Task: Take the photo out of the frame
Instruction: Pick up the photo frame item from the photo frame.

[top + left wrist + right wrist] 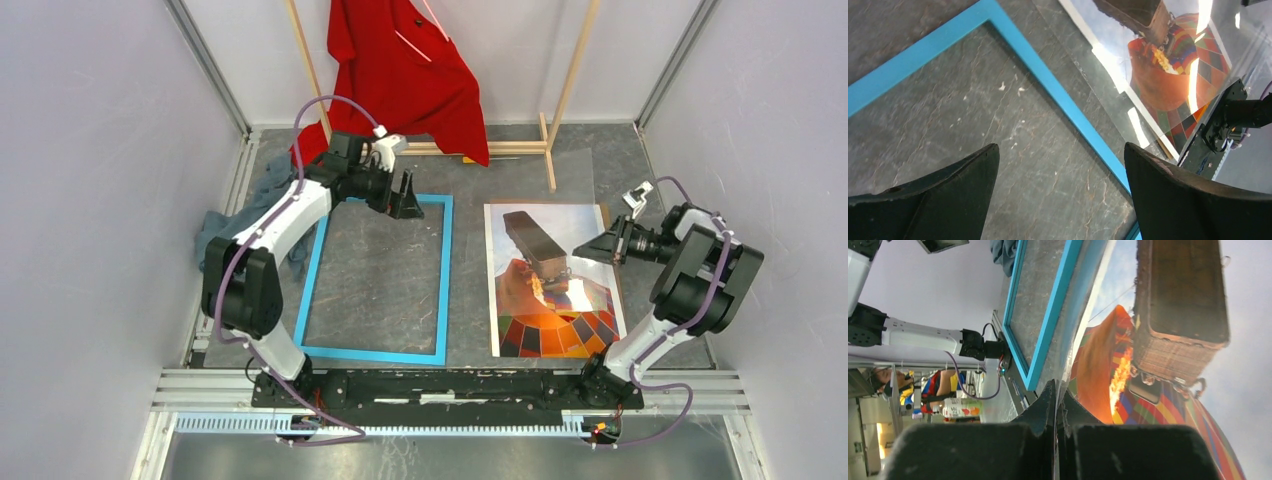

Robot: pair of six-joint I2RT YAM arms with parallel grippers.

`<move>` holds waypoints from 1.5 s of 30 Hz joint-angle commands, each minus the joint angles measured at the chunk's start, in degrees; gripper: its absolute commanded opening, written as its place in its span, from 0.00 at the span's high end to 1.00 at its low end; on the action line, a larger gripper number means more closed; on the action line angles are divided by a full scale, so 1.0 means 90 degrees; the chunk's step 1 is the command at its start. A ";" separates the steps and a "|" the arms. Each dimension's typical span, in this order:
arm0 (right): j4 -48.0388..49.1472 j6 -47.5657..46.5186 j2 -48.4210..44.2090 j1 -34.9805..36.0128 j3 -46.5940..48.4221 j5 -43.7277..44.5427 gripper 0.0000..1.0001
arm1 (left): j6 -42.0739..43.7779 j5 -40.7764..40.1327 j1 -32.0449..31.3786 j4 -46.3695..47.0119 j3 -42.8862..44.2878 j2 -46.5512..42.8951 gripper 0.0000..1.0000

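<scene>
Photo lies flat on the counter beneath my clenched right end effector, just right of the blue frame. My left end effector hangs released above that frame's far edge.

Photo just right of frame

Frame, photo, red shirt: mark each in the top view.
Blue frame (pixel 444 280): top view, right rail.
Balloon photo (pixel 560 325): top view, coloured panels.
Red shirt (pixel 395 90): top view, cloth's middle.
</scene>
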 commanded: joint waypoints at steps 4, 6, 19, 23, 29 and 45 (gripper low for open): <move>-0.0058 0.0557 -0.0529 0.0444 0.0421 -0.0581 1.00 | 0.0437 0.0145 0.0168 0.0163 -0.0423 -0.0374 0.00; -0.0058 0.0673 -0.0565 0.0493 0.0558 -0.0643 1.00 | 0.0430 0.0121 0.0169 0.0194 -0.0434 -0.0362 0.00; 0.0208 0.1252 -0.1024 0.1357 0.0606 -0.1106 1.00 | 0.0518 0.0017 0.0168 0.0307 -0.0583 -0.0293 0.00; 0.0726 0.1969 -0.1228 0.1462 0.0674 -0.1431 1.00 | 0.0511 0.0030 0.0168 0.0396 -0.0677 -0.0300 0.00; 0.1337 0.2407 -0.1446 0.1991 0.0365 -0.1414 1.00 | 0.0529 0.0000 0.0168 0.0416 -0.0754 -0.0344 0.00; -0.0054 -0.0149 0.0475 0.2219 0.0043 -0.0511 0.94 | 0.0562 0.0016 0.0178 0.0488 -0.0879 -0.0282 0.00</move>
